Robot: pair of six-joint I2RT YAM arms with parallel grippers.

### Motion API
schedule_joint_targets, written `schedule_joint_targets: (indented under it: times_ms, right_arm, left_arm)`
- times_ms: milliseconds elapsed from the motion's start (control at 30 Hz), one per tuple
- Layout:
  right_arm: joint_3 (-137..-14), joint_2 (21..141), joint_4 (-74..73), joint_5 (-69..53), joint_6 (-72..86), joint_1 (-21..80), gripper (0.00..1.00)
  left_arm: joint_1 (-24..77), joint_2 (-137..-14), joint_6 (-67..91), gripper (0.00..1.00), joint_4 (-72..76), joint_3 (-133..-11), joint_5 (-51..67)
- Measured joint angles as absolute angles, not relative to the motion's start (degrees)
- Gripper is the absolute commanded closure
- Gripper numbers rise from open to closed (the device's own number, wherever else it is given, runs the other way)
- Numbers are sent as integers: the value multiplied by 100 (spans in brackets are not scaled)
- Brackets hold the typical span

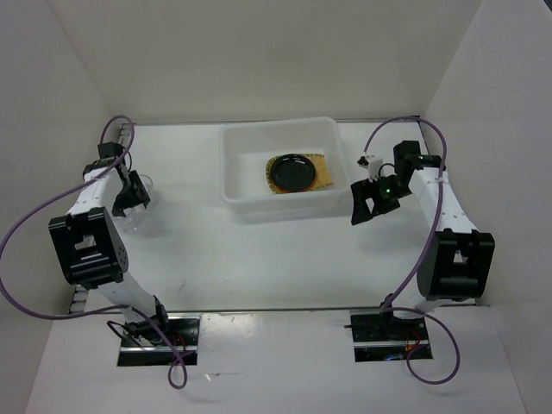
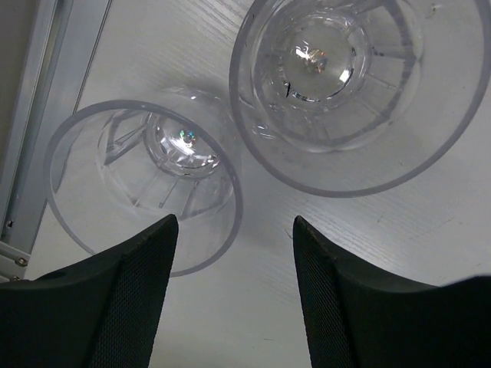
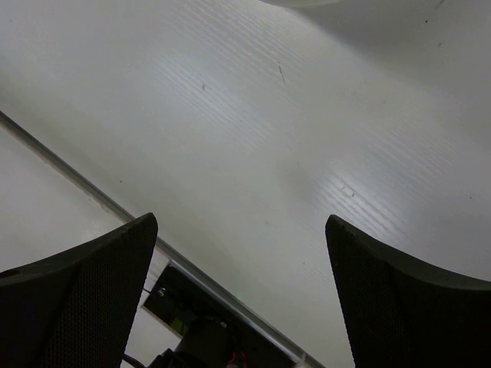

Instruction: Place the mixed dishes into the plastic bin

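two glass cups still out, tray and plate already in the bin

the plastic bin (image 1: 229,177) sits at the far middle of the surface (image 1: 259,259). inside it lies the woven bamboo tray (image 1: 326,169), with the small black plate (image 1: 291,172) resting on top of it.

the two clear glass cups stand upright on the left side of the surface, outside the bin and well apart from it. in the left wrist view they are close beside each other, seen from above through their open mouths: the nearer cup (image 2: 142,184) to the left, the farther cup (image 2: 360,92) up and to the right.

the left end effector (image 2: 230,222) hangs over the nearer cup with its jaws apart. one finger (image 2: 123,291) lies over that cup's mouth and the other stands outside its rim. it has hold of nothing.

the right end effector (image 1: 366,205) is just beside the bin's right wall, above the bare surface. its jaws stand wide apart, with the surface and its metal edge showing between them in the right wrist view, and it holds nothing.
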State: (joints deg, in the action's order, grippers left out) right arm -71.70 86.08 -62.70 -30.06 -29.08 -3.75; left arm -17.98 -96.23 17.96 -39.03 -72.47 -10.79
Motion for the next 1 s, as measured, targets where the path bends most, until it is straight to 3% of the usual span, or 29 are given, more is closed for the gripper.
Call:
schedule_joint_targets:
  times_ms: [67, 100, 233, 433, 600, 800, 1000]
  right_arm:
    - [-7170, 8648, -6292, -2956, -2908, -375, 6]
    - [-7170, 8663, -6305, -2930, -2908, -375, 6]
    - [-7170, 8683, -6329, -2888, -2910, -375, 6]
    - [-7170, 8683, -6329, -2869, -2926, -375, 6]
    - [-7164, 8683, -6311, -2867, -2919, -375, 6]
    - [-7159, 8702, -6296, -2884, -2899, -375, 6]
    - [-7041, 8742, -6243, -2939, -2897, -375, 6]
  left_arm:
    - [-1820, -9644, 1796, 50, -3826, -7192, -1063]
    - [-1822, -9651, 1791, 72, -3800, -7155, -1059]
    - [-1824, -9662, 1776, 100, -3754, -7094, -1022]
    - [-1824, -9271, 1855, 100, -3872, -6997, -923]
    - [-1691, -7627, 2436, 100, -4556, -7190, -834]
    - [-760, -5883, 3385, 100, -3833, -7293, 180]
    - [-266, -6724, 3271, 100, -3430, -8501, 657]
